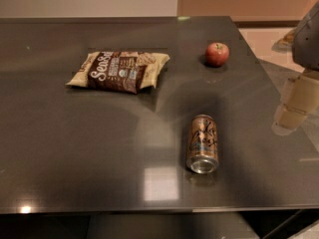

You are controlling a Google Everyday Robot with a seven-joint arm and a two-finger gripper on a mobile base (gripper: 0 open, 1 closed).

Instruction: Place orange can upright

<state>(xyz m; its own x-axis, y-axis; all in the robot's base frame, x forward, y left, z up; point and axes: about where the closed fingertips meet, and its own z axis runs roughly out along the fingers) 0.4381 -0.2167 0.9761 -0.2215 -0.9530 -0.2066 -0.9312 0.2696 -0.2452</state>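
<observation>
Orange can, small coppery aluminium drink can (203,143), seen lying on side on dark grey table (75,158), near front edge. Nothing done yet: grasp and uprighting both left. Gripper (293,112) at right edge, well apart from can; fully open, nothing seen held.

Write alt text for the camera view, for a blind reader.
An orange can lies on its side on a dark table, its silver end toward the camera. Behind it lie a snack bag at left and a red apple at right; the robot's end effector hangs at the view's right edge, apart from the can.
</observation>
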